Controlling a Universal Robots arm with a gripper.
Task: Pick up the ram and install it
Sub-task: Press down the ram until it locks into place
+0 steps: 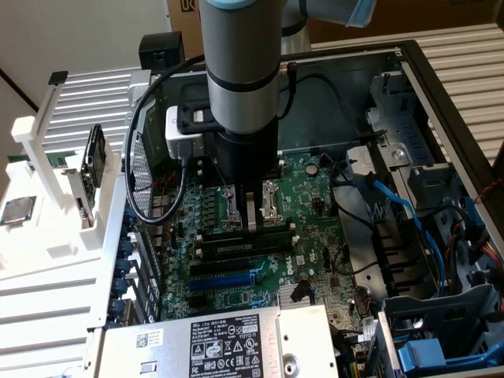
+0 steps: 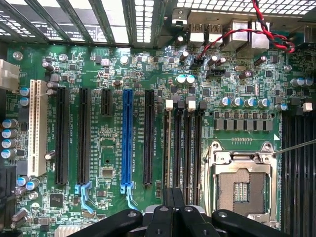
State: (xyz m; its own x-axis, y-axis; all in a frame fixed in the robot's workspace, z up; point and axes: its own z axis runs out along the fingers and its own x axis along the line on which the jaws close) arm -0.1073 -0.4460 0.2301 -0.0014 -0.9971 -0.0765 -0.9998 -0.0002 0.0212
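The gripper point(image 1: 252, 227) is hanging low inside the open case point(image 1: 441, 102), its fingers point(image 2: 173, 205) pressing tight together. The tips are pointing down at the row of memory slots point(image 2: 190, 148) just beside the empty socket point(image 2: 242, 185). The ram point(image 2: 166, 148) seems to be sitting edge-up in the outermost slot, under the tips; whether they are pinching it, I cannot tell.

Black sticker point(image 1: 233, 344) on metal cover: "DELL" faintly legible; remaining print and motherboard slot lettering unreadable.
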